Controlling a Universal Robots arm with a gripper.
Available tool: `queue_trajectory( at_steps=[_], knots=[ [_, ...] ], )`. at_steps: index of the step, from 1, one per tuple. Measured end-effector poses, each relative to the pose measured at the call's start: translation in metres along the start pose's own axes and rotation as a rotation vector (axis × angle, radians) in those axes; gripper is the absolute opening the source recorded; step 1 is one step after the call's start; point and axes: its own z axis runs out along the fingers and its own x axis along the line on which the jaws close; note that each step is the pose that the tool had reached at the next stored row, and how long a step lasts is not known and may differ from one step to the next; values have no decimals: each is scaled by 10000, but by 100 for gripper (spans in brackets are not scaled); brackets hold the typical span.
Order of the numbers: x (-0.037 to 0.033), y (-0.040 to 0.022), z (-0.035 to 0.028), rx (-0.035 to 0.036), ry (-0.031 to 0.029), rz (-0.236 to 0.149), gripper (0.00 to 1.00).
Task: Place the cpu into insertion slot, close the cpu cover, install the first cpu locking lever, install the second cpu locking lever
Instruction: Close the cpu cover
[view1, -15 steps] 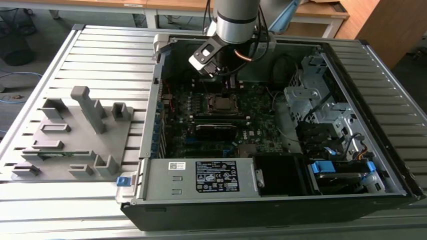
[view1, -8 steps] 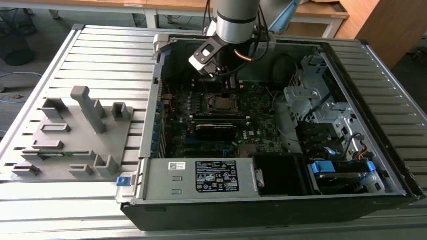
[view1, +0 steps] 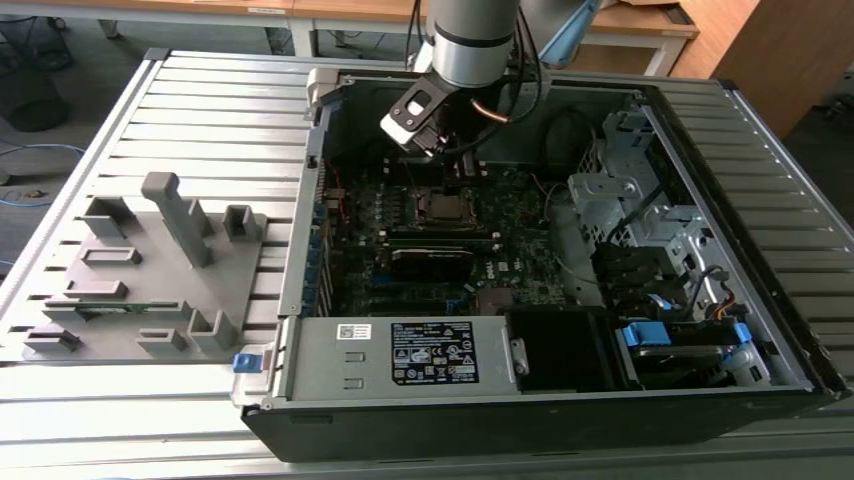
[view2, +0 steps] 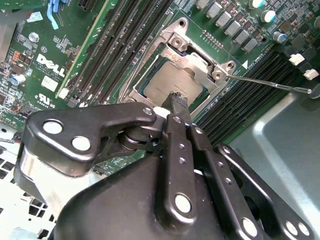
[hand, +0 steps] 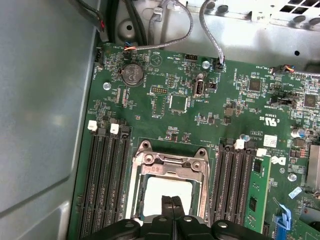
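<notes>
Poised inside the open computer case, gripper with jaws clenched together, empty, tip just above the cpu. Seated in the insertion slot mid-motherboard, between memory slots, silver cpu cover lying around it. Thin wire locking lever sticking out free.

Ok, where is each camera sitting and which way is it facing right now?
Exterior view: off the arm, above, looking down into the open computer case; shows the arm.
First wrist view: on the wrist, facing the motherboard; shows the gripper tips.
Second wrist view: on the wrist, angled along the gripper's linkage.
Both wrist views share the shut gripper over the cpu.
</notes>
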Motion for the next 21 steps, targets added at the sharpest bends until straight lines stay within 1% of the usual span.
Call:
queue_trajectory(
  at_steps=[12,18,21],
  knots=[
    [0,0,0,0,0,-16,10],
    [0,0,0,-2,4,-246,10],
    [0,0,0,-2,5,-258,10]
  ],
)
